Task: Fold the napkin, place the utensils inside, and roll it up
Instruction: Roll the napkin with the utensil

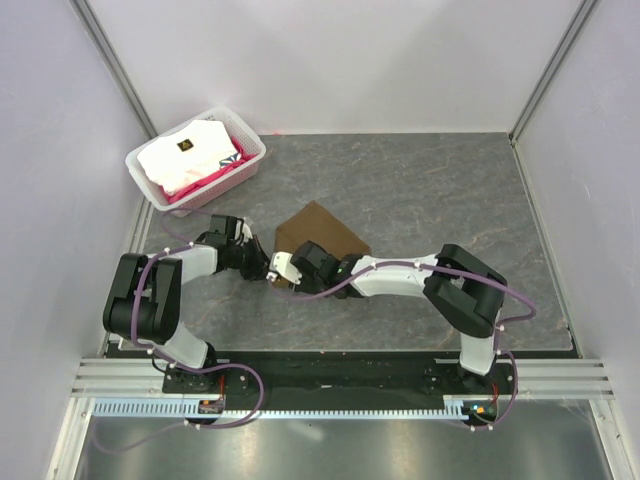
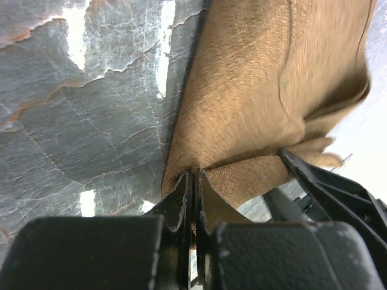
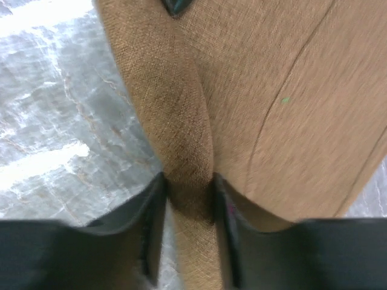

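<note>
We are looking down at a grey marbled table (image 1: 450,190) walled in white, with the napkin (image 1: 322,232) lying near its middle. The left gripper (image 2: 193,181) is clamping its closed jaws on the cloth's near edge, while just beside it the right gripper (image 3: 187,187) appears to be squeezing a raised ridge of cloth. We are judging this to be the folding step; next, the left gripper needs to open and let go of the cloth while the right one closes on it.
</note>
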{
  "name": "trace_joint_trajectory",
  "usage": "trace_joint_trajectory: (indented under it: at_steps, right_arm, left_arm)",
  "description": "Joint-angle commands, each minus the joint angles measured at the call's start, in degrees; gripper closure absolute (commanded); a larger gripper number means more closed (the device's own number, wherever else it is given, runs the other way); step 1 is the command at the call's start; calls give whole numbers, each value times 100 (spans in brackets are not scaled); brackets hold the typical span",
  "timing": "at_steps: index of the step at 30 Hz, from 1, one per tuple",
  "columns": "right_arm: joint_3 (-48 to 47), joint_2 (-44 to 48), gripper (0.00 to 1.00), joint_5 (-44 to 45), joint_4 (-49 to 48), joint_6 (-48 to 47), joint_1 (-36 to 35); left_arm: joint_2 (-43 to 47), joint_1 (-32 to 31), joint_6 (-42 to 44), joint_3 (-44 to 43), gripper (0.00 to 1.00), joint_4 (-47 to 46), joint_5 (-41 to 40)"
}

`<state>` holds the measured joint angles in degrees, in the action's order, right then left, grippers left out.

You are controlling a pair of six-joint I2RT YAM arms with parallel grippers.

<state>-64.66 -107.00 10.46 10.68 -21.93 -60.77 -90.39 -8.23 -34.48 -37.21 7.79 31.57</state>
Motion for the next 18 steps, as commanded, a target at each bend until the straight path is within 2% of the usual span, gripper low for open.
trace_joint_trajectory:
  at_steps: [1, 4, 5, 6, 9, 12, 18]
  right_arm:
    - [-511, -320, 66, -640, 565, 84, 346]
    - [-731, -540, 74, -1369, 1127, 93, 487]
    - [-845, -611, 76, -1502, 1251, 101, 531]
    - [-898, -672, 77, -1616, 1366, 119, 549]
    - [-1022, -866, 80, -2029, 1726, 224, 663]
    - [-1083, -945, 81, -2206, 1964, 365, 742]
    - [-1329, -928, 82, -2776, 2561, 506, 935]
  left_arm:
    - [-67, 6, 284, -155, 96, 65, -46]
    - [21, 6, 266, -216, 82, 38, -46]
    - [65, 14, 249, -269, 76, 47, -55]
    - [109, 14, 240, -313, 63, 90, -63]
    - [337, 14, 240, -445, 48, 213, -169]
    - [627, 23, 258, -454, 40, 424, -485]
    - [1189, 49, 249, -85, 30, 513, -969]
